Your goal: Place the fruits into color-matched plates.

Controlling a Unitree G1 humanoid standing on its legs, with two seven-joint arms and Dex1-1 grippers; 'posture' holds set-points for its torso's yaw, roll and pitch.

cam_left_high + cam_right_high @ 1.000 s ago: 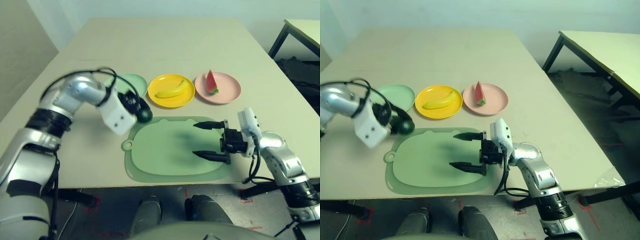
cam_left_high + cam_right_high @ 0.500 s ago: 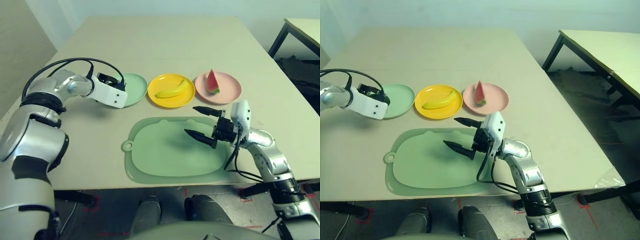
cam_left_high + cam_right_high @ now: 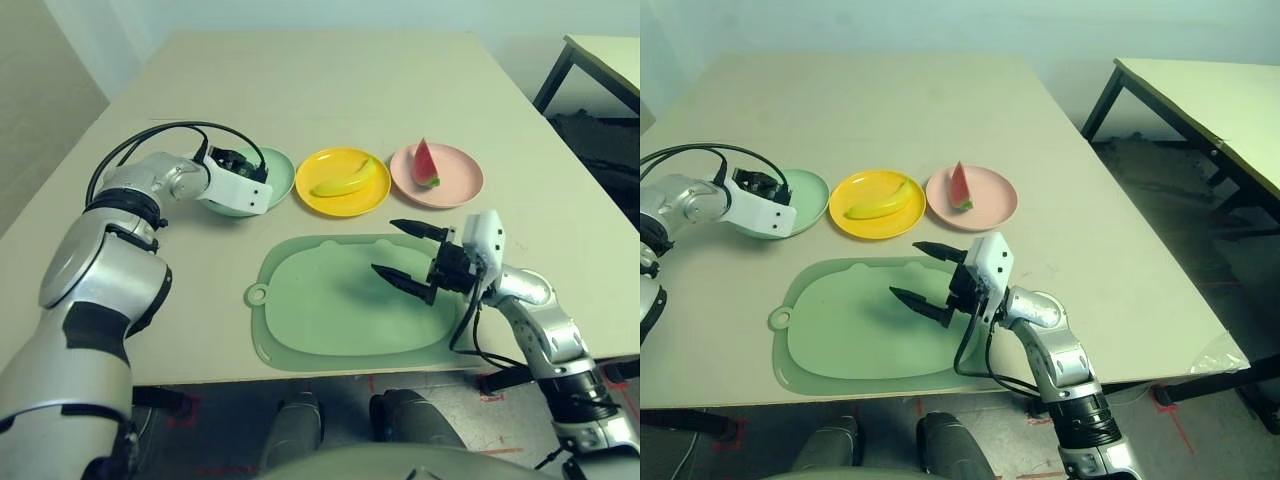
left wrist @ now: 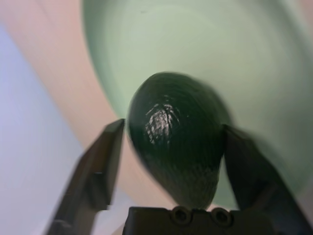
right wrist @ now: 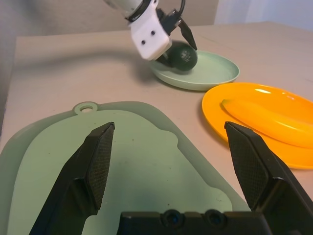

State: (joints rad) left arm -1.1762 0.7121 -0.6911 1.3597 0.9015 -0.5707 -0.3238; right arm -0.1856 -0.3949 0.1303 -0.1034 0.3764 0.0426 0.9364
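Observation:
A dark green avocado [image 4: 171, 142] is over the mint green plate [image 3: 282, 172]. My left gripper [image 3: 240, 166] holds it, one finger on each side. In the right wrist view the avocado [image 5: 181, 55] lies under that gripper's finger. The banana [image 3: 345, 180] lies in the yellow plate [image 3: 372, 200], and the watermelon wedge [image 3: 424, 163] stands in the pink plate [image 3: 458, 178]. My right gripper [image 3: 385, 246] hovers open above the green mat's right half, holding nothing.
A large green mat [image 3: 330, 315] with a loop tab lies near the table's front edge. A second table [image 3: 1200, 90] stands off to the right. Bare tabletop stretches behind the three plates.
My left gripper has carried the avocado from the mat's corner to the mint green plate and still holds it. The right gripper has tilted up and drawn back slightly.

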